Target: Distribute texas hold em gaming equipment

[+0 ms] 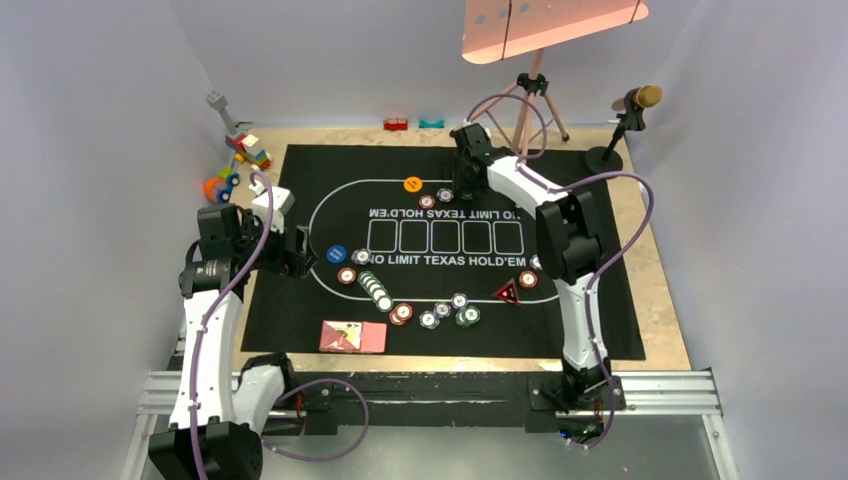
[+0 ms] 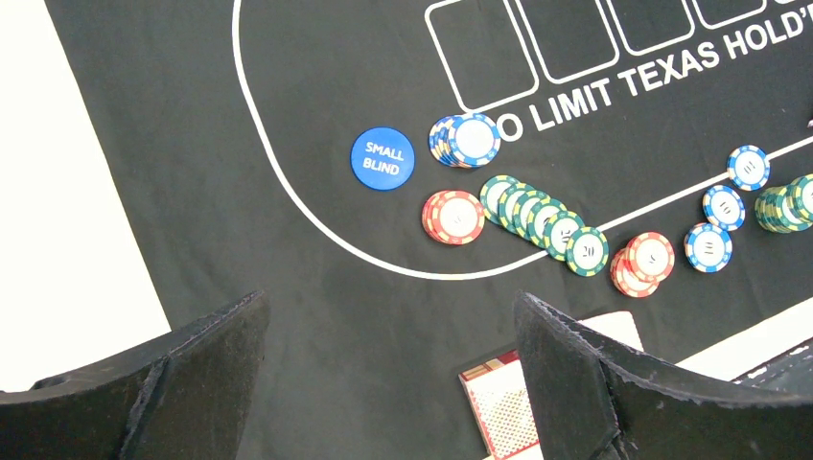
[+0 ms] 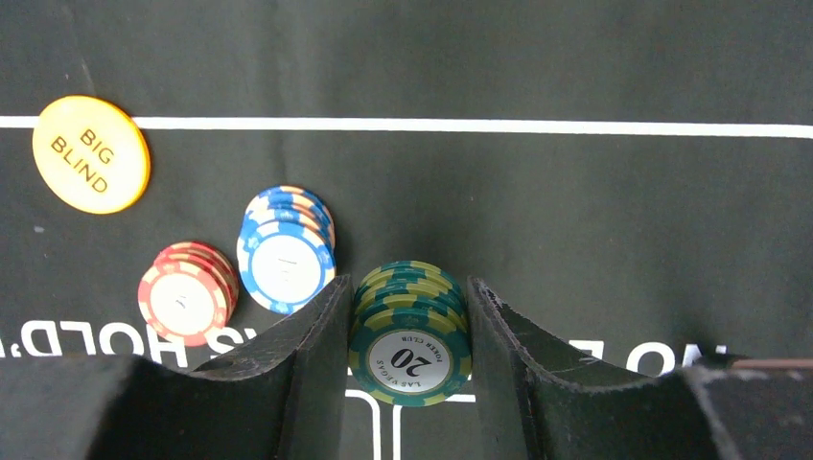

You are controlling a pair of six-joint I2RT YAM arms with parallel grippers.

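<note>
The right gripper (image 3: 407, 287) sits low in the centre of its wrist view, about half open, with both fingers pressed against the sides of a green chip stack (image 3: 408, 337) whose top chip reads 20; the stack is held above the black mat (image 1: 300, 300) over the printed lettering. Just to the left of it are a blue chip stack (image 3: 285, 259) and, lower left, a red chip stack (image 3: 185, 297), the two nearly touching, and the orange Big Blind button (image 3: 91, 153) lies apart in the upper left, across the white line. In the overhead view this cluster is at the upper middle of the mat. The left gripper (image 2: 388, 316) hangs over the mat's left side with its fingers spread as wide as they go and nothing between them. Above them in its wrist view lie the blue Small Blind button (image 2: 383, 159), a leaning pile of blue chips (image 2: 467, 140) just right of it, a red pile (image 2: 454, 217) below, and a fanned row of green chips (image 2: 542, 222) running toward the lower right. The pink-backed cards (image 2: 499, 407) lie at the bottom, partly hidden by the right finger. The red triangular marker (image 1: 507, 292) rests right of centre.
</note>
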